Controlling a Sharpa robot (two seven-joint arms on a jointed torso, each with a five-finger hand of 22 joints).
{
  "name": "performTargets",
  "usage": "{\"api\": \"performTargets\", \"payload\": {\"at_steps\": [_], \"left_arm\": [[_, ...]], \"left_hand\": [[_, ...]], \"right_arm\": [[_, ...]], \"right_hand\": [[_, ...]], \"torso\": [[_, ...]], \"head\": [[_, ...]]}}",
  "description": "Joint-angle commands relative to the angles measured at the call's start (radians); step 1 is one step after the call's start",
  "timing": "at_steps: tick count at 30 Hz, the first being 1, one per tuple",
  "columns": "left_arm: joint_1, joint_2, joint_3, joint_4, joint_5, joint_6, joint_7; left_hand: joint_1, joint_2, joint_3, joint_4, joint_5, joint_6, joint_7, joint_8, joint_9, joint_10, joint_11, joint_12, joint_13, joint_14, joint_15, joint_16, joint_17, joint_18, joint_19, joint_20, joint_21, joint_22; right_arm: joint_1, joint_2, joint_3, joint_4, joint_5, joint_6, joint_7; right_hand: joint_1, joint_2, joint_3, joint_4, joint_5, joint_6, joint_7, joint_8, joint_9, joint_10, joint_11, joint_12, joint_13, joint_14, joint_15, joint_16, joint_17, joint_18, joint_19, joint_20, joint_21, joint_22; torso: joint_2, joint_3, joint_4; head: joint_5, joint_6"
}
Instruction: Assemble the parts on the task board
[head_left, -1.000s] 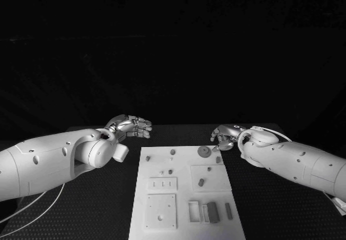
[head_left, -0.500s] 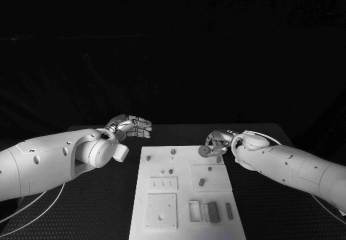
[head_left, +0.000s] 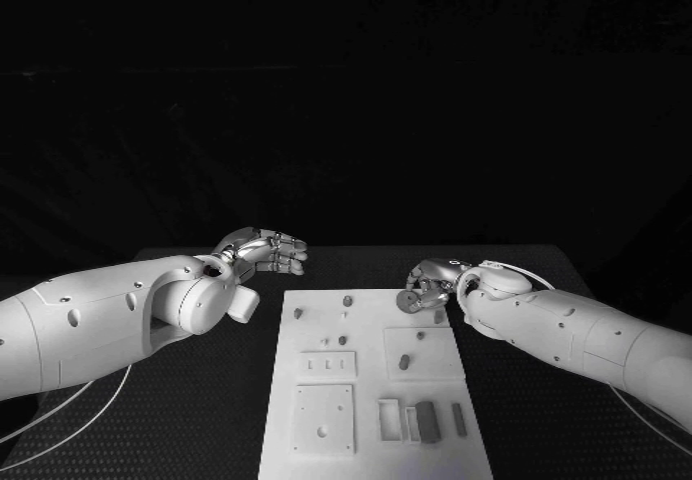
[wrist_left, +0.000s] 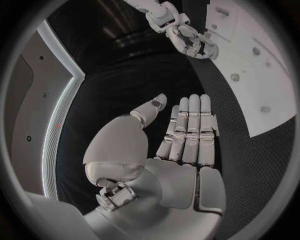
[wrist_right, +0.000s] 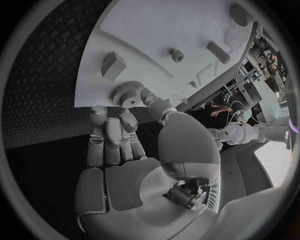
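I read the black bench (head_left: 188, 400) first, then the white task board (head_left: 368, 440) lying lengthwise down its middle, running away from me.

Left arm comes in low over the bench on its own side. The left robot hand (head_left: 264, 251) hovers off the board's far left corner, clear of the board. From the left wrist camera its fingers (wrist_left: 189, 131) lie straight and side by side, thumb apart, nothing in them: open and empty.

Right arm reaches to the board's far right corner. The right robot hand (head_left: 433, 280) sits at that corner; in the right wrist view the thumb tip and a fingertip touch a round toothed gear (wrist_right: 127, 93) at the board's edge. I cannot tell whether it is gripped or only touched.

On the board: a raised square plate (head_left: 323, 420) near me on the left, a slotted block (head_left: 327, 366) beyond it, a dark rectangular part (head_left: 427, 421) by two pale hollow frames near right, and small pegs (head_left: 348, 300) toward the far end.
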Motion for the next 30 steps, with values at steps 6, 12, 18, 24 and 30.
{"api": "performTargets", "payload": {"at_steps": [6,12,18,24,30], "left_arm": [[0.002,-0.001,0.002,0.007,-0.006,0.014,0.012],[0.002,-0.003,0.003,0.010,-0.006,0.014,0.012],[0.002,-0.003,0.003,0.013,-0.007,0.016,0.011],[0.002,-0.004,0.003,0.017,-0.008,0.016,0.011],[0.003,-0.007,0.004,0.020,-0.010,0.015,0.011]], "left_hand": [[-0.004,-0.001,-0.001,0.004,0.001,-0.005,0.002,-0.006,0.001,0.002,0.004,-0.004,0.001,0.002,0.005,-0.004,0.002,-0.008,-0.004,-0.003,-0.004,0.002],[-0.004,-0.001,-0.001,0.004,0.001,-0.005,0.002,-0.006,0.001,0.003,0.004,-0.004,0.001,0.002,0.005,-0.005,0.003,-0.008,-0.004,-0.003,-0.004,0.002],[-0.004,-0.002,-0.001,0.004,0.001,-0.005,0.002,-0.006,0.002,0.003,0.004,-0.005,0.001,0.002,0.005,-0.006,0.003,-0.008,-0.004,-0.003,-0.004,0.002],[-0.004,-0.002,-0.001,0.004,0.001,-0.005,0.002,-0.006,0.002,0.003,0.004,-0.005,0.001,0.002,0.005,-0.006,0.004,-0.008,-0.004,-0.003,-0.005,0.002],[-0.004,-0.002,-0.001,0.004,0.001,-0.005,0.002,-0.006,0.002,0.003,0.004,-0.006,0.002,0.002,0.005,-0.007,0.004,-0.008,-0.004,-0.003,-0.005,0.002]], "right_arm": [[0.000,0.007,0.000,-0.024,-0.011,0.014,0.013],[-0.001,0.013,-0.001,-0.037,-0.016,0.025,0.015],[-0.003,0.022,-0.005,-0.038,-0.024,0.027,0.014],[-0.006,0.025,-0.007,-0.037,-0.027,0.031,0.015],[-0.008,0.028,-0.009,-0.037,-0.030,0.032,0.015]], "right_hand": [[0.000,0.029,0.002,-0.002,0.000,0.010,0.012,0.003,-0.001,-0.048,0.026,0.010,-0.012,-0.010,0.003,0.010,-0.009,0.020,-0.004,-0.005,0.004,0.017],[0.002,0.055,0.004,-0.011,0.000,0.017,0.013,0.007,-0.001,-0.053,0.027,0.017,-0.023,-0.016,0.003,0.013,-0.019,0.020,-0.008,-0.005,0.006,0.017],[0.001,0.064,0.003,-0.017,0.000,0.022,0.013,0.009,-0.001,-0.055,0.027,0.021,-0.030,-0.016,0.004,0.016,-0.021,0.020,-0.009,-0.004,0.007,0.017],[0.000,0.064,0.001,-0.020,0.000,0.029,0.013,0.013,-0.001,-0.056,0.027,0.026,-0.035,-0.015,0.004,0.019,-0.022,0.020,-0.009,-0.004,0.008,0.017],[-0.003,0.058,-0.001,-0.021,0.000,0.030,0.013,0.013,-0.001,-0.057,0.027,0.029,-0.039,-0.018,0.004,0.020,-0.027,0.020,-0.009,-0.003,0.009,0.017]], "torso": [[-0.001,0.0012,-0.0019],[-0.001,0.0017,-0.0023],[-0.001,0.0030,-0.0018],[-0.001,0.0030,-0.0013],[0.000,0.0031,-0.0033]], "head": [[0.001,-0.004],[0.001,-0.005],[0.002,-0.006],[0.004,-0.010],[0.007,-0.014]]}}
